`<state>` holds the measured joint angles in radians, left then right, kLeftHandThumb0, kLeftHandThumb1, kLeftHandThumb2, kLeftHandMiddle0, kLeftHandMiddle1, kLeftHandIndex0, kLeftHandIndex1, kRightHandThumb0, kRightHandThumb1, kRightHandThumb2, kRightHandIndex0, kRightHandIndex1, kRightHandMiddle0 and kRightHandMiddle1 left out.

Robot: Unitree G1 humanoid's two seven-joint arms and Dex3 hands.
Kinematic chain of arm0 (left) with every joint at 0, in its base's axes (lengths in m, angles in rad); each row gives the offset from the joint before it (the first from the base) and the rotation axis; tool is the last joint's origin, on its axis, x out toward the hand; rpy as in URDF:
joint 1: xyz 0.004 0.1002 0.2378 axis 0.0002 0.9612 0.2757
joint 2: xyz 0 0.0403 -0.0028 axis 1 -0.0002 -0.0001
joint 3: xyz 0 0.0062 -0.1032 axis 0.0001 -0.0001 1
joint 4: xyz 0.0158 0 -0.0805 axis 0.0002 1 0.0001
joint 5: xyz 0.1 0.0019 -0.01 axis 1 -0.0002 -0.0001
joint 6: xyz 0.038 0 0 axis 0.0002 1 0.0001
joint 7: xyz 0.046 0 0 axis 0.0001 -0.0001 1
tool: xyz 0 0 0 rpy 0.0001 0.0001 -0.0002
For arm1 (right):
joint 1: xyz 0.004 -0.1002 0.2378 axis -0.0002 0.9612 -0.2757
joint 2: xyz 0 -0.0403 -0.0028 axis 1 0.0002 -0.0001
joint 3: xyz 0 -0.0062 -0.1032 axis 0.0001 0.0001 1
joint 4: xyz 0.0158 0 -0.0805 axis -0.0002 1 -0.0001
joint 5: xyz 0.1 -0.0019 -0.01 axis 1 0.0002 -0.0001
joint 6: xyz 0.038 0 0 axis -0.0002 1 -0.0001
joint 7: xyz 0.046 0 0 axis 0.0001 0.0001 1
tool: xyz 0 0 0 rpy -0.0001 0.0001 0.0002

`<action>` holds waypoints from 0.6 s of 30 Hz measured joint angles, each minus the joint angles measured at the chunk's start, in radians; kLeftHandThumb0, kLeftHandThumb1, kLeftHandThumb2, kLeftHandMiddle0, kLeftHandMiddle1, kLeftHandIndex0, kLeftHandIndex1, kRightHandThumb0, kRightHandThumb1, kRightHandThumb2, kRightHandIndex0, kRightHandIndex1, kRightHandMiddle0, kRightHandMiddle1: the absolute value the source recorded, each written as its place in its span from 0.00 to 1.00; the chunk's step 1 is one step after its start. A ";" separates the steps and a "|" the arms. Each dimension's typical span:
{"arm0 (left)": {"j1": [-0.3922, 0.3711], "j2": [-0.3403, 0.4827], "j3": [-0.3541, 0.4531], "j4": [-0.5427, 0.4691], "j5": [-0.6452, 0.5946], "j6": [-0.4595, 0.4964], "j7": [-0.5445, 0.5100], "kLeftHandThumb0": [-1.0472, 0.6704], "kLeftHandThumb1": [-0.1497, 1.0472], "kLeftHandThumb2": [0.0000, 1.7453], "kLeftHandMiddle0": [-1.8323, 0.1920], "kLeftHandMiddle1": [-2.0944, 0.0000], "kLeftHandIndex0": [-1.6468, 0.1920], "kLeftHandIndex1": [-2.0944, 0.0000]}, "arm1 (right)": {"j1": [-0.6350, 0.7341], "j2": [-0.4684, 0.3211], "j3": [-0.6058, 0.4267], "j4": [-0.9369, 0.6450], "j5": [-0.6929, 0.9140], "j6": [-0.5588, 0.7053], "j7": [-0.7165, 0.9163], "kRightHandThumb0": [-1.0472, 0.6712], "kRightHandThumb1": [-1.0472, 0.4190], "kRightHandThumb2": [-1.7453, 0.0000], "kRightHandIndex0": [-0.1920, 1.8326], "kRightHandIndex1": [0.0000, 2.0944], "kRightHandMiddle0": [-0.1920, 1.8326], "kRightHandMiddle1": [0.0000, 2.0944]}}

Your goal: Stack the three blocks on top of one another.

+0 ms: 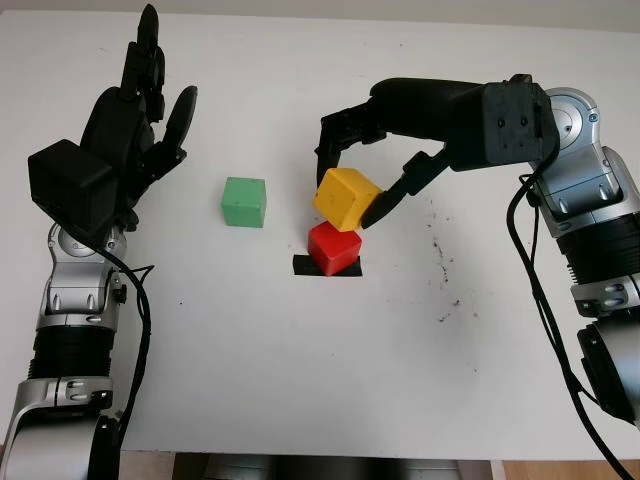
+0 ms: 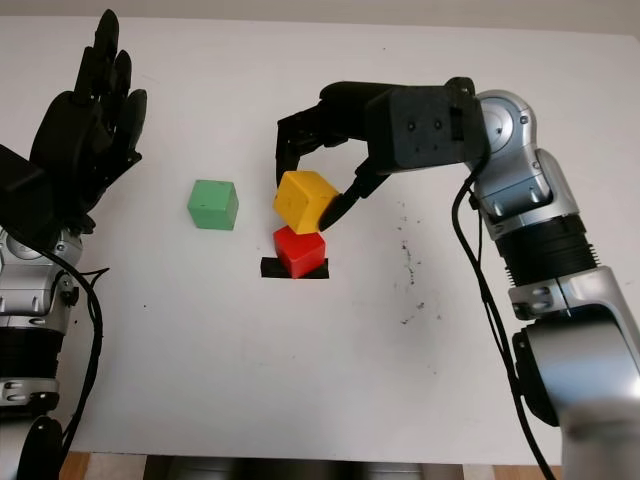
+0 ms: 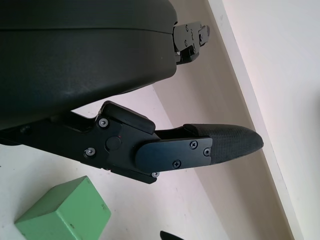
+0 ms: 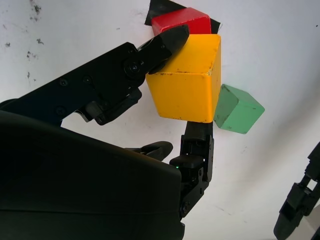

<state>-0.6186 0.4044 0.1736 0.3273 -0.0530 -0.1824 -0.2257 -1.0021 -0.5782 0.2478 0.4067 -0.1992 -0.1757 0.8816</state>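
Note:
My right hand [image 1: 350, 190] is shut on the yellow block [image 1: 346, 198], holding it tilted just above and slightly behind the red block [image 1: 333, 246]. The red block sits on a strip of black tape [image 1: 303, 266] near the table's middle. In the right wrist view the fingers [image 4: 160, 47] pinch the yellow block [image 4: 187, 77] from two sides, with the red block [image 4: 182, 21] just beyond it. The green block [image 1: 244, 202] stands alone to the left of the pair. My left hand [image 1: 140, 120] is open and raised at the far left, apart from the green block [image 3: 65, 212].
The white table [image 1: 300, 380] has small dark specks [image 1: 440, 270] right of the tape. Its front edge runs along the bottom of the head views, its far edge along the top.

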 measured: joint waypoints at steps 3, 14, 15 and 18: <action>0.000 0.000 0.000 -0.004 0.001 0.003 0.000 0.13 1.00 0.31 1.00 0.97 1.00 0.98 | 0.020 0.000 0.000 -0.025 -0.004 0.001 -0.014 0.34 0.08 0.97 0.29 0.02 0.29 0.75; 0.000 -0.002 0.000 -0.004 -0.001 0.004 0.003 0.13 1.00 0.30 1.00 0.97 1.00 0.98 | 0.041 0.000 0.012 -0.057 -0.064 -0.079 -0.056 0.35 0.06 0.97 0.27 0.01 0.27 0.76; 0.000 -0.002 0.000 -0.004 -0.001 0.004 0.003 0.13 1.00 0.30 1.00 0.97 1.00 0.98 | 0.041 0.000 0.014 -0.057 -0.067 -0.087 -0.057 0.35 0.06 0.97 0.27 0.01 0.27 0.76; 0.000 -0.002 0.000 -0.004 0.000 0.002 0.003 0.13 1.00 0.30 0.99 0.97 1.00 0.98 | 0.041 0.000 0.018 -0.056 -0.072 -0.103 -0.062 0.35 0.06 0.97 0.27 0.01 0.27 0.76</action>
<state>-0.6185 0.4023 0.1733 0.3236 -0.0529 -0.1809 -0.2227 -0.9607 -0.5782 0.2658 0.3509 -0.2708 -0.2788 0.8196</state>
